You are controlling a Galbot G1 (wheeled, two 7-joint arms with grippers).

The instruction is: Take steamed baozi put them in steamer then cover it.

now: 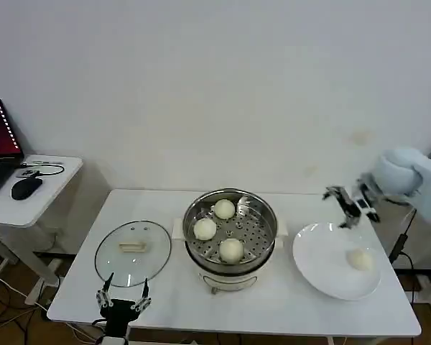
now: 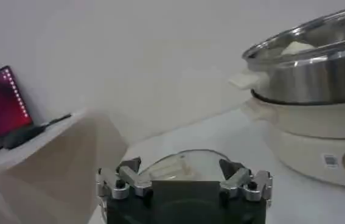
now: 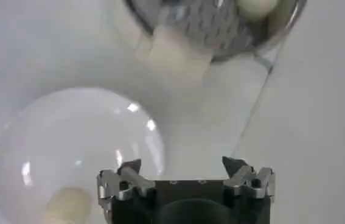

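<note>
The last steamed baozi [image 1: 359, 259] lies alone on the white plate [image 1: 323, 269], just below and a little toward the robot from the right hand [image 1: 350, 202], which hangs over the plate's far rim. That hand is spread wide and holds nothing; in the right wrist view its fingertips [image 3: 128, 167] stand well apart above the plate [image 3: 69, 140], with the bun [image 3: 69, 204] at the near edge under them. The bun looks soft, light and smooth-skinned, so by judgement it would dent under a hard squeeze and might roll on the glossy plate; a gentle pinch across its widest part, from the sides and low down, seems the safest hold.

Three more buns already sit in the steamer [image 1: 230, 228], on its perforated tray, off to the side of the right hand across a gap of bare bench [image 1: 172, 295]. That makes four buns in all: three in, one to go. There is one steamer and one plate.

The cover [image 1: 133, 248] lies flat on the bench just ahead of the left hand [image 1: 123, 297], which waits high at the bench's near edge, likewise spread open and empty. In the left wrist view the glass dome [image 2: 181, 167] shows between its fingers [image 2: 236, 176], with the steamer [image 2: 318, 79] beyond and to one side. The single cover is glass with a metal rim, likely heavier than the buns, rigid, slick and breakable; its cream bar handle [image 1: 132, 247] at the centre is the obvious place to grip.
</note>
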